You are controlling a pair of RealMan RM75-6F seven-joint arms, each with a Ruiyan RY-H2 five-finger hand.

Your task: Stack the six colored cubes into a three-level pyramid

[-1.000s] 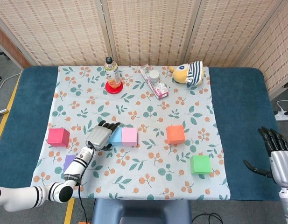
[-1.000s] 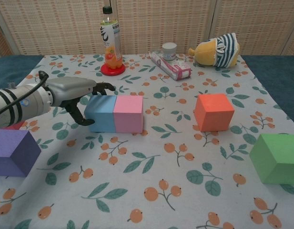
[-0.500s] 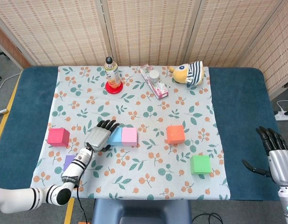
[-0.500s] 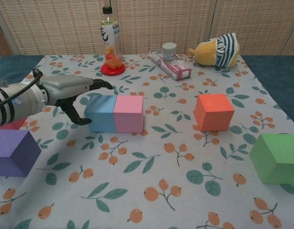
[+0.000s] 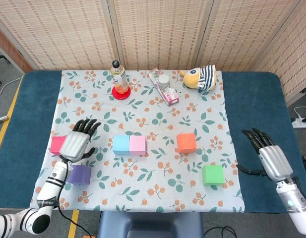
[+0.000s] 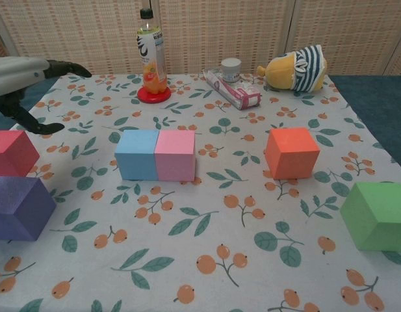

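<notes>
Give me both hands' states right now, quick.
Left hand: open, fingers spread, holding nothing, above the red cube.
Right hand: open, fingers spread, holding nothing, off the cloth's right side.

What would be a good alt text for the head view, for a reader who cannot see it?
A blue cube and pink cube touch side by side on a floral tablecloth, with red, purple, orange and green cubes apart. The open left hand hovers between red and purple; the open right hand is off the cloth.

Two cubes (image 5: 129, 145) touch, others (image 5: 186, 142) lie apart.
</notes>
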